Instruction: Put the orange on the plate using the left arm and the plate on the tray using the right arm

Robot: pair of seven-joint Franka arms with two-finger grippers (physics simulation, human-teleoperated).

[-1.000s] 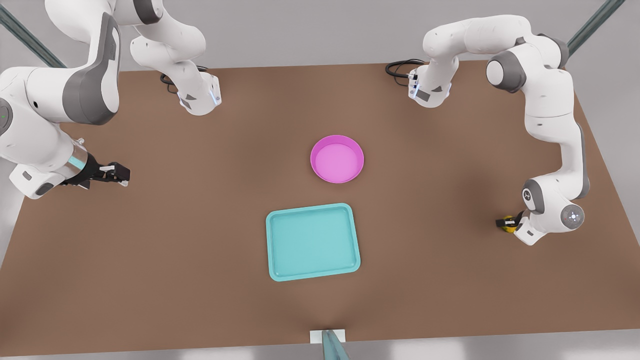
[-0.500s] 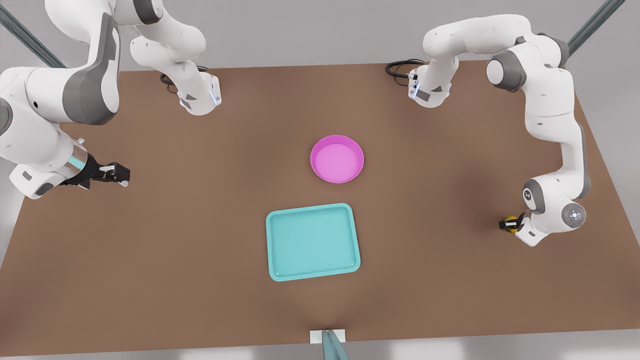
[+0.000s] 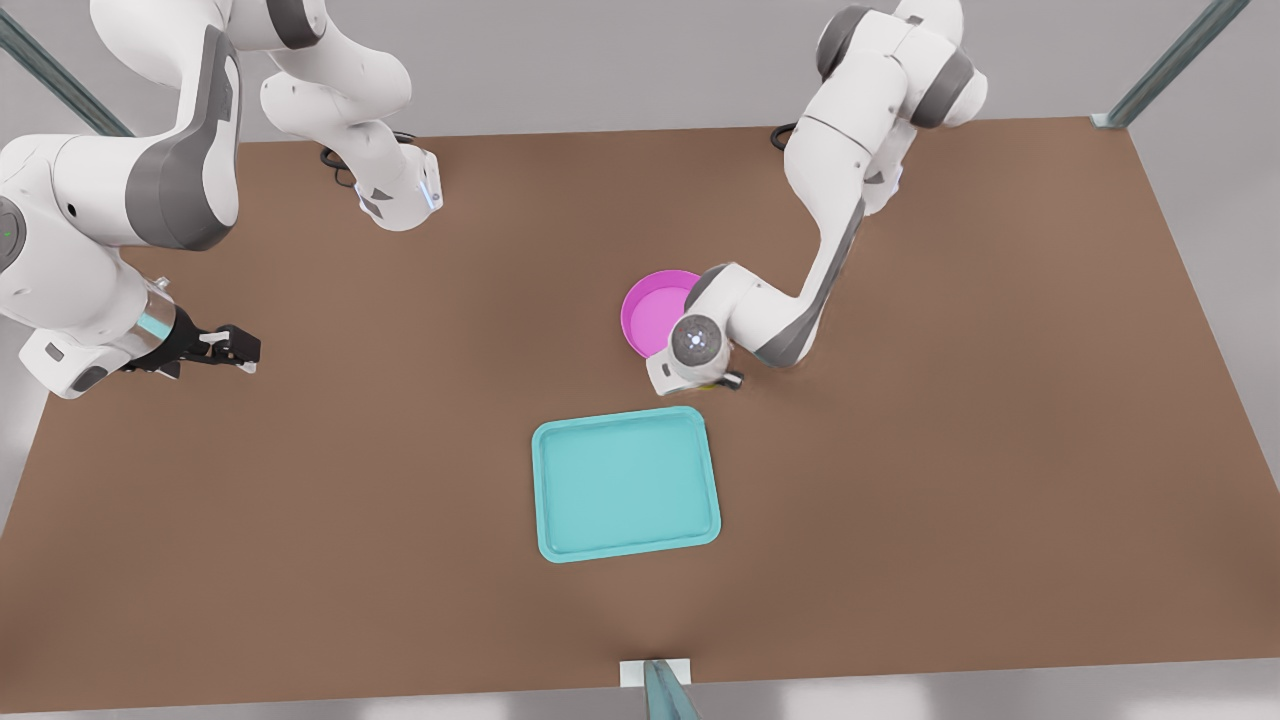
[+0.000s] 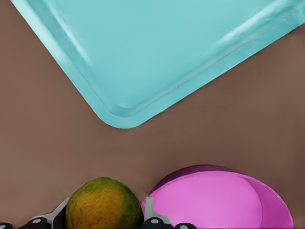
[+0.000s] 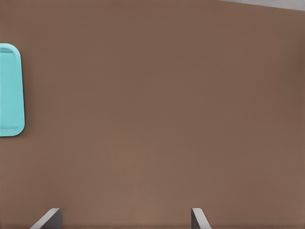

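L gripper [image 4: 102, 222] clamped, R gripper [image 3: 228, 348] fingers apart.

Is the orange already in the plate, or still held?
Held: the left tool grips the orange beside the plate, not in it.

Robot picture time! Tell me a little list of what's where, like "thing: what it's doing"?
orange: held between the left tool's fingers, beside the plate
plate: pink, on the table, partly under the left arm
tray: teal, nothing on it, near the plate
right tool: open, waiting at the front view's left
table: brown
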